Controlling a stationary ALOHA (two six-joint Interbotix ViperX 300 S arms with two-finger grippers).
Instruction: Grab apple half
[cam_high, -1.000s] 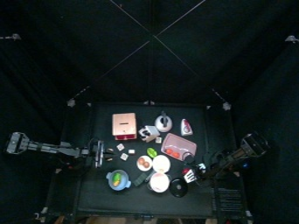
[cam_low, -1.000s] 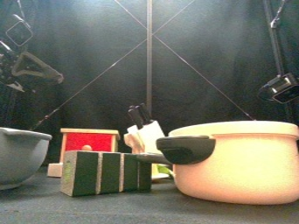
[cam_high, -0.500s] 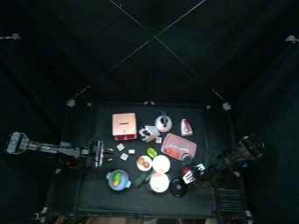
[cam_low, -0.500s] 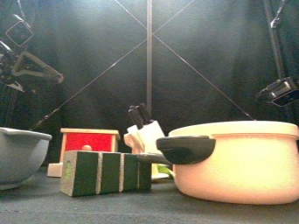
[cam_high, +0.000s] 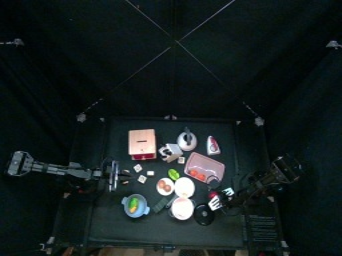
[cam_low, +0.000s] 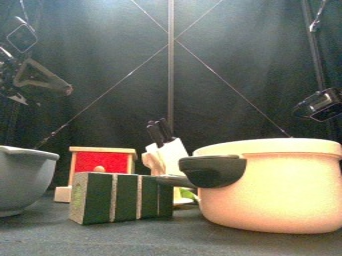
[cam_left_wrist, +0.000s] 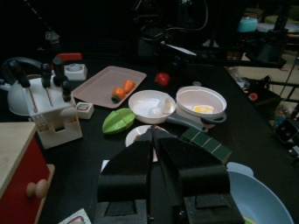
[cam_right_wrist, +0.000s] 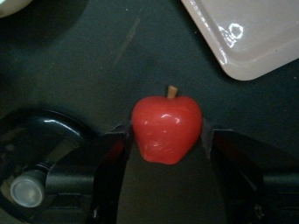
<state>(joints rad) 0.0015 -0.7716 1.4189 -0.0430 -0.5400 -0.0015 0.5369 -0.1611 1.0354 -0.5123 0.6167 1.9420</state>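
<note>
In the right wrist view the right gripper (cam_right_wrist: 166, 134) is seen with its jaws spread wide, and the apple half (cam_right_wrist: 165, 129) is framed between them, stem away. It is judged light, hard and slick-skinned, so its rounded flanks are best pinched low and squarely. From above it lies at four o'clock of the table's middle, the pink tray (cam_high: 203, 164) at its twelve. The left gripper (cam_left_wrist: 156, 166) is parked at nine, jaws nearly together.

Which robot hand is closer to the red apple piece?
The right hand. Its fingers sit on either side of the apple half. The left hand is far across the table, near the blue bowl.
</note>
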